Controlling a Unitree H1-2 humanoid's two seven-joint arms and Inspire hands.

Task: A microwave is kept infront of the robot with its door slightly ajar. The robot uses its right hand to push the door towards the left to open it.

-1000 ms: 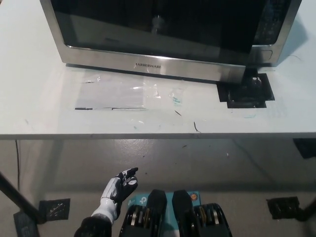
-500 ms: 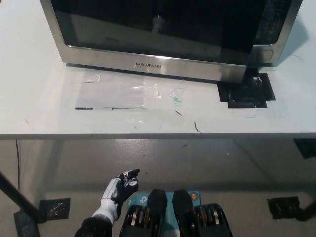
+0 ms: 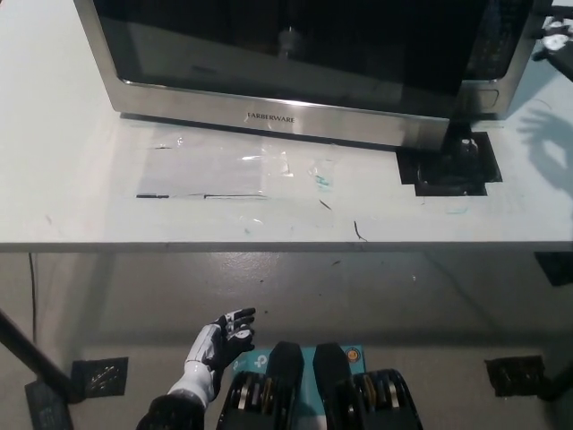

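I see the microwave standing at the far side of the white table, filling most of the top of the head view. Its door, dark glass in a steel frame with a brand name on the lower strip, sits with its right edge standing slightly forward of the control panel, so I read it as just ajar. Right of the microwave, at the upper right corner of the view, a small part of my right hand shows, near the control panel; too little of it is in view, so I cannot tell how its fingers are set. Its shadow falls on the table right of the microwave. My left hand rests well below the microwave, under the near edge of the table and over the floor, white with dark fingers that are loosely spread and hold nothing. In front of the microwave, a clear plastic sheet lies flat on the table, with small dark marks near it. Just under the microwave's right front corner a black square patch sits on the table.
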